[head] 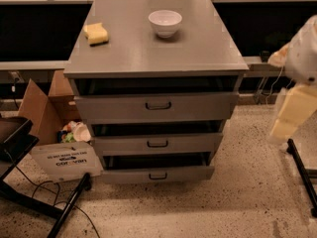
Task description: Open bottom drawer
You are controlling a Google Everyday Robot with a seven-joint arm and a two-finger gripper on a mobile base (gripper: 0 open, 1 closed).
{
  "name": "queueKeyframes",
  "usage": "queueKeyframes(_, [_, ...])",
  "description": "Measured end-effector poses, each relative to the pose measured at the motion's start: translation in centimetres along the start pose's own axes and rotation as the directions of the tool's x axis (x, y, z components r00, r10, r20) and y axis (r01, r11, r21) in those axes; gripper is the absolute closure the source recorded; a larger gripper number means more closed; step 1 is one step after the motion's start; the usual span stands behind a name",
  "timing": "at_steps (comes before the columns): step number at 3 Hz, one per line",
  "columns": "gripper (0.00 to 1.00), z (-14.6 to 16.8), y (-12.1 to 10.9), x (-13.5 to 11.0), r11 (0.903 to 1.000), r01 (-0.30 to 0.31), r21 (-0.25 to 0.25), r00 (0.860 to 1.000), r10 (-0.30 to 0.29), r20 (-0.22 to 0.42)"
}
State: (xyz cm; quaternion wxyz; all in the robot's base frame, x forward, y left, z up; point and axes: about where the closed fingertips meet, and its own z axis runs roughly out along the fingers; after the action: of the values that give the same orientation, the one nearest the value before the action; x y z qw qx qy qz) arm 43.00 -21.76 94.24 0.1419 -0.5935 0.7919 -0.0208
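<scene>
The bottom drawer [157,174] is the lowest of three grey drawers in a grey metal cabinet [156,58]. Its front stands slightly forward, with a dark gap above it and a small dark loop handle [158,176] at its middle. The middle drawer [157,144] and the top drawer [157,106] sit above it, each with the same kind of handle. My arm hangs at the right edge of the view, and its cream gripper [283,129] points down, well to the right of the cabinet and apart from all the drawers.
A white bowl [165,23] and a yellow sponge [96,33] lie on the cabinet top. An open cardboard box [47,108] with trash and a white sign [64,160] stand at the left. A black stand [59,209] and cables lie front left, and a black leg [302,172] is at the right.
</scene>
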Motion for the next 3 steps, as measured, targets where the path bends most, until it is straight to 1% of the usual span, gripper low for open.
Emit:
queueKeyframes(1, [0.00,7.4,2.0,1.9,0.9971,-0.038,-0.067,0.999,0.035,-0.040])
queueKeyframes(2, [0.00,17.2,4.0,2.9,0.9941,-0.032,-0.103,0.992,0.019,-0.123])
queueKeyframes(3, [0.00,22.3,4.7,3.0,0.9945,-0.001,-0.105,0.985,-0.018,-0.174])
